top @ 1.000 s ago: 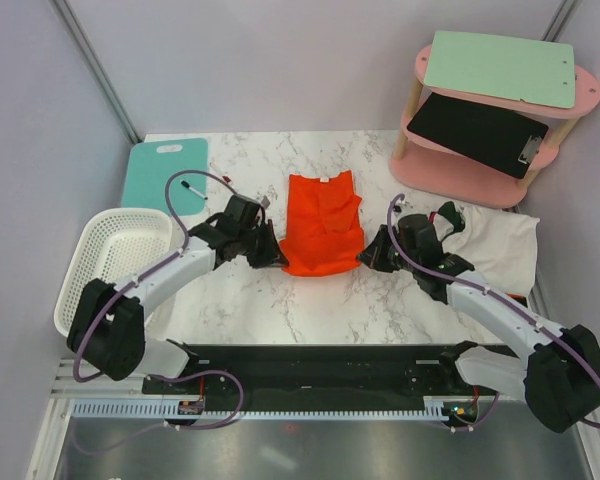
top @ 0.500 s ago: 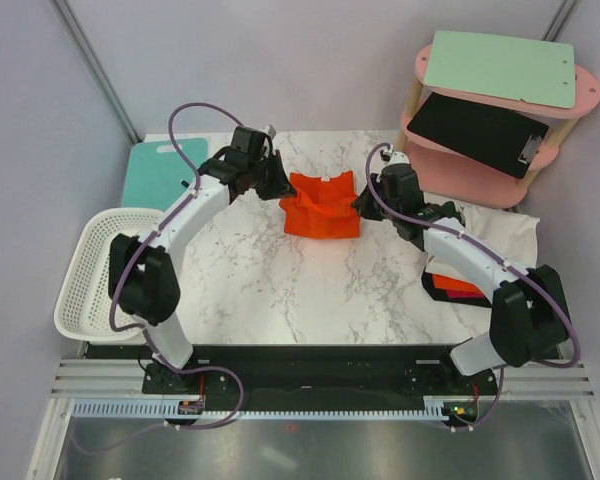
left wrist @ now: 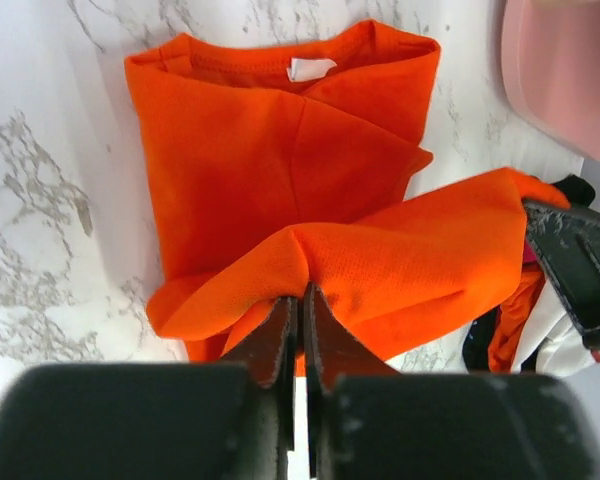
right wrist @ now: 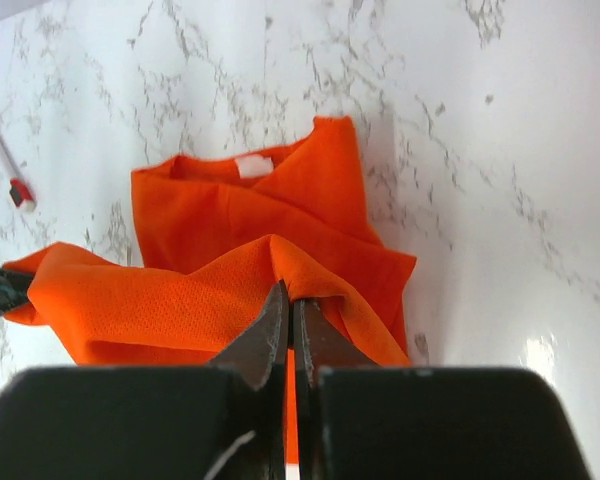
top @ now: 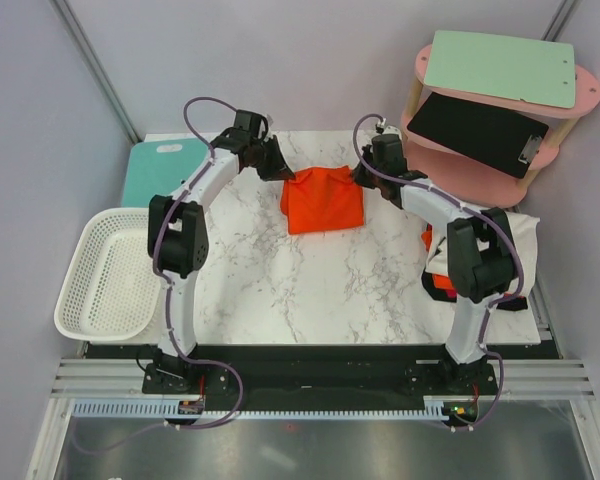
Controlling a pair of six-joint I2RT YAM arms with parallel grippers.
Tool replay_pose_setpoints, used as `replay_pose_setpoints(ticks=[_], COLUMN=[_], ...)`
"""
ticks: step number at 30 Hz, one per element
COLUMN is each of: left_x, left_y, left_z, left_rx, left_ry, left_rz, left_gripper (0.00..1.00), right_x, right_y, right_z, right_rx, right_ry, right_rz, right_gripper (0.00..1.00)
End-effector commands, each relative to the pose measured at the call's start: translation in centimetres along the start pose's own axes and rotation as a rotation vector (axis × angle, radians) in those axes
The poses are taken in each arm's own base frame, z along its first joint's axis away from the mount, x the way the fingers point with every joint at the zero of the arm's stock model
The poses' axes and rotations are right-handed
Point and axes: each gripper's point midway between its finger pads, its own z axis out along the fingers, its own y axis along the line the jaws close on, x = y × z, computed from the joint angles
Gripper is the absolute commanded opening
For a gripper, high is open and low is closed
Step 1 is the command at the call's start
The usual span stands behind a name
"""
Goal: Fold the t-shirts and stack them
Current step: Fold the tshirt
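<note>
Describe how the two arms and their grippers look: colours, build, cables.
Both the left arm and the right arm have white links between bulky black joints. A purple-grey cable runs along each. The left gripper and right gripper are black. In the wrist views their fingers are thin, dark blades tapering to a point. No markings are legible.

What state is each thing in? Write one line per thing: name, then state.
t-shirt: folded partway, its lifted edge pinched at both ends.
left gripper: shut on the t-shirt.
right gripper: shut on the t-shirt.
second t-shirt: lying under the white cloth, mostly hidden.
</note>
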Motion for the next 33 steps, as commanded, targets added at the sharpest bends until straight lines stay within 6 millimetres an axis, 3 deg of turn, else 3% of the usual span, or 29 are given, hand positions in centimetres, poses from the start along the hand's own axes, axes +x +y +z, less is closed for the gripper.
replay_pose_setpoints(ticks=[1, 2, 3, 4, 5, 6, 7, 9, 10, 11, 12, 13, 17, 21, 25, 31, 33], left_x=[-2.9, -4.0, -4.3, -4.5, -4.5, -5.1, -5.1, -4.3, -4.7, -2.8, -3.1, -1.4, 2.3, 7.1, 11.4, 15.0, 15.9], left_y=[-0.4, -0.9, 0.3, 0.4, 0.7, 0.4, 0.4, 1.2, 0.0, 1.3, 0.1, 1.1, 0.4, -1.1, -1.1, -1.9, -2.8], left_z=[1.0, 0.8, 1.4, 1.4, 1.3, 0.4, 0.0, -0.5, -2.4, -1.9, -3.4, -3.1, -4.0, -3.5, -2.2, -0.4, -0.1], left_rx=[0.092, 0.111, 0.096, 0.09, 0.078, 0.065, 0.057, 0.032, 0.049, 0.032, 0.063, 0.05, 0.06, 0.032, -0.009, -0.012, 0.004], left_ry=[-0.014, -0.029, -0.028, -0.034, -0.04, -0.07, -0.082, -0.1, -0.138, -0.105, -0.146, -0.115, -0.094, -0.044, 0.02, 0.084, 0.098], left_rz=[0.031, 0.027, -0.001, -0.005, 0.0, 0.017, 0.03, 0.034, 0.055, 0.037, 0.056, 0.04, 0.083, 0.175, 0.212, 0.218, 0.235], left_gripper=[0.2, 0.54, 0.66, 0.74, 0.99, 1.0, 1.0, 1.0, 1.0, 1.0, 1.0, 1.0, 1.0, 1.0, 1.0, 1.0, 0.99], right_x=[-4.2, -4.5, -4.1, -5.1, -5.6, -6.8, -6.6, -7.9, -6.8, -6.6, -6.0, -5.5, -3.0, -0.1, 1.2, 2.8, 2.6], right_y=[0.2, -0.2, -0.9, -0.8, -0.6, -0.2, -0.3, -0.2, -0.9, -1.0, -1.5, -1.8, -3.3, -6.3, -9.0, -10.3, -11.6], right_z=[3.6, 4.2, 5.3, 5.5, 5.4, 4.4, 4.1, 2.1, 1.7, 1.1, -0.2, -0.7, -3.9, -7.2, -9.8, -11.0, -12.3], right_rx=[-0.002, 0.009, 0.031, 0.019, 0.006, -0.014, -0.03, -0.02, 0.001, 0.004, 0.017, 0.023, 0.072, 0.224, 0.401, 0.471, 0.581], right_ry=[-0.112, -0.122, -0.119, -0.163, -0.198, -0.251, -0.291, -0.33, -0.307, -0.301, -0.289, -0.275, -0.213, -0.074, 0.005, 0.106, 0.132], right_rz=[0.031, 0.039, 0.042, 0.047, 0.043, 0.044, 0.048, 0.038, 0.037, 0.037, 0.028, 0.029, 0.01, -0.062, -0.16, -0.218, -0.251], right_gripper=[0.07, 0.12, 0.18, 0.47, 0.6, 0.76, 0.98, 0.98, 0.98, 0.98, 0.98, 0.98, 0.98, 0.98, 0.98, 0.98, 0.98])
